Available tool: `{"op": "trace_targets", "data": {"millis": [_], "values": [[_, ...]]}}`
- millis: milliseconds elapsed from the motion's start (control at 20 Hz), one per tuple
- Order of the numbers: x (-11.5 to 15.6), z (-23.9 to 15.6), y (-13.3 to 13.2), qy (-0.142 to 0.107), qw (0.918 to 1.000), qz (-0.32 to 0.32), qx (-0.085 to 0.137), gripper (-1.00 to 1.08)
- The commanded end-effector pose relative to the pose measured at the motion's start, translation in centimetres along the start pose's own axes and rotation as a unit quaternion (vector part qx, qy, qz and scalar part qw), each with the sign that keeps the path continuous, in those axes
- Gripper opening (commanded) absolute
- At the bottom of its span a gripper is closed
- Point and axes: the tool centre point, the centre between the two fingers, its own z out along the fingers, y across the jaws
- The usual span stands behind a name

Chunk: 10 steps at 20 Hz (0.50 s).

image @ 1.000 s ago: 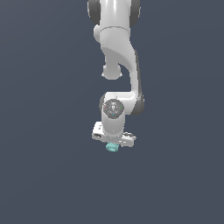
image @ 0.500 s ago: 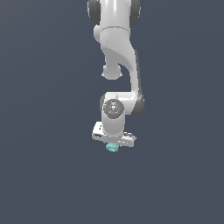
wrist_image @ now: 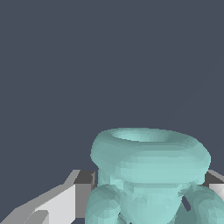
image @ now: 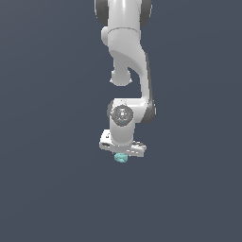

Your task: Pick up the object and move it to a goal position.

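Observation:
The object (image: 121, 159) is a tiny light-teal knobbly blob, sitting directly under the white hand of the arm in the exterior view. My gripper (image: 121, 157) is shut on it, and the fingers themselves are mostly hidden behind the hand. In the wrist view the object (wrist_image: 148, 175) fills the near part of the picture, with a rounded rim on top and lumps below. A grey and white finger (wrist_image: 65, 199) presses against one side of it, and the tip of the other finger (wrist_image: 214, 181) shows on the opposite side.
The white arm (image: 127, 71) reaches down from the top of the exterior view. Around it there is only a plain dark grey-blue background.

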Motion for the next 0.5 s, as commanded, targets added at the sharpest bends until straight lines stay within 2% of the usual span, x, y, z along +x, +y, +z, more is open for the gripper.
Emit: {"op": "trace_targets", "data": {"millis": [0, 450], "values": [[-0.5, 0.0, 0.2, 0.0, 1.0, 0.0, 0.0, -1.0], [-4.2, 0.0, 1.6, 0.0, 1.0, 0.0, 0.0, -1.0]]}}
